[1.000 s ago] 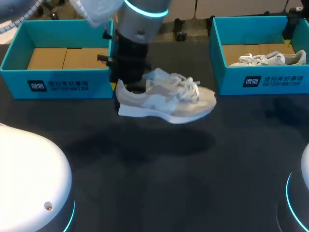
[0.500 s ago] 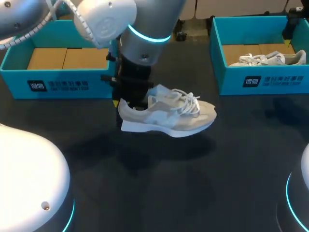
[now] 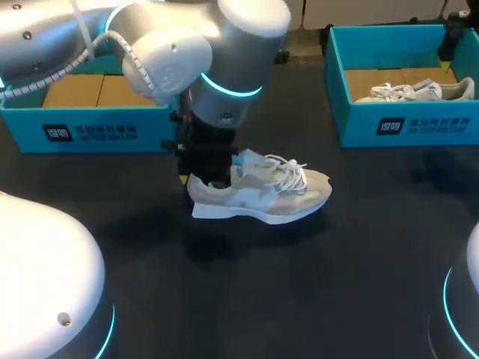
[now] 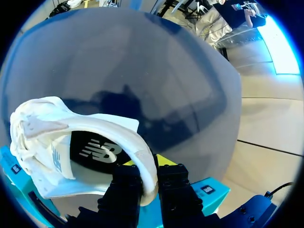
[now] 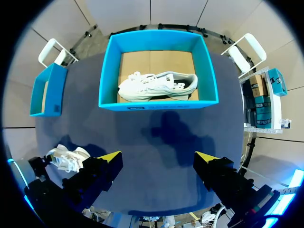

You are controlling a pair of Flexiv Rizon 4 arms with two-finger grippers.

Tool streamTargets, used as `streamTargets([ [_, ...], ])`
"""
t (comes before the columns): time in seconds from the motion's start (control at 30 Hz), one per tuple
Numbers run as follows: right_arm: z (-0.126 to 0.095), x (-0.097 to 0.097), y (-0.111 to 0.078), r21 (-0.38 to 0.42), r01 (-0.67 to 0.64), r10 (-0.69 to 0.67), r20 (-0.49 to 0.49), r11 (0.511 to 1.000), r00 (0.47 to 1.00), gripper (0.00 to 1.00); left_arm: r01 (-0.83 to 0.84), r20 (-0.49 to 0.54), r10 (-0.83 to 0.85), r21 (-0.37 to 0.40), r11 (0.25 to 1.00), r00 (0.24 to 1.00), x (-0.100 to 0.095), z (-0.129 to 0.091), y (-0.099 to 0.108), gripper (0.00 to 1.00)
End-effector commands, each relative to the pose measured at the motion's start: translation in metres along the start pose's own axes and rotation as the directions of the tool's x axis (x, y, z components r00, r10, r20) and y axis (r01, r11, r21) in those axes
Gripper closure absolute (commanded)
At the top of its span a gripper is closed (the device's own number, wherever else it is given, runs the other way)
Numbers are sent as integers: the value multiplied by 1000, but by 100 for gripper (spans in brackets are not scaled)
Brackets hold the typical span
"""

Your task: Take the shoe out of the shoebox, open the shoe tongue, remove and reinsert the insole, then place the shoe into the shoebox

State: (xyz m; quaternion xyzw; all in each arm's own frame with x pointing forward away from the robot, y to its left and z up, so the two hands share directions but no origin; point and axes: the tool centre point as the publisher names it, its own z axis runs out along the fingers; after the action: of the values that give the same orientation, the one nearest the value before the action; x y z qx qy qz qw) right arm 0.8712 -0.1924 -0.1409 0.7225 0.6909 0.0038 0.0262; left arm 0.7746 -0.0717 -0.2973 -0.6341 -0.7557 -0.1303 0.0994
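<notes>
Left pincer (image 4: 149, 179) pinches pale, apparently suede shoe (image 3: 262, 193) heel.

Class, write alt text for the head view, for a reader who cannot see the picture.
The left end effector grips the heel of a beige-and-white sneaker, low at the middle of the dark table. One teal shoebox stands behind it at the left; a second teal shoebox at the right holds another white sneaker.

The tabletop (image 3: 337, 284) under me is dark, matte, nearly black; light from above leaves soft, blurred shadows across its surface.
</notes>
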Motion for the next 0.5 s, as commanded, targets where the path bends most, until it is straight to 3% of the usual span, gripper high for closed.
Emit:
streamTargets([
  [0.03, 0, 0, 0, 1, 0, 0, 1, 1000, 1000, 0, 3, 9, -4, 15, 1000, 1000, -4, 11, 1, 100],
  [0.5, 0, 0, 0, 1, 0, 0, 1, 1000, 1000, 0, -36, -6, 37, 36, 999, 999, -30, 46, -21, 100],
])
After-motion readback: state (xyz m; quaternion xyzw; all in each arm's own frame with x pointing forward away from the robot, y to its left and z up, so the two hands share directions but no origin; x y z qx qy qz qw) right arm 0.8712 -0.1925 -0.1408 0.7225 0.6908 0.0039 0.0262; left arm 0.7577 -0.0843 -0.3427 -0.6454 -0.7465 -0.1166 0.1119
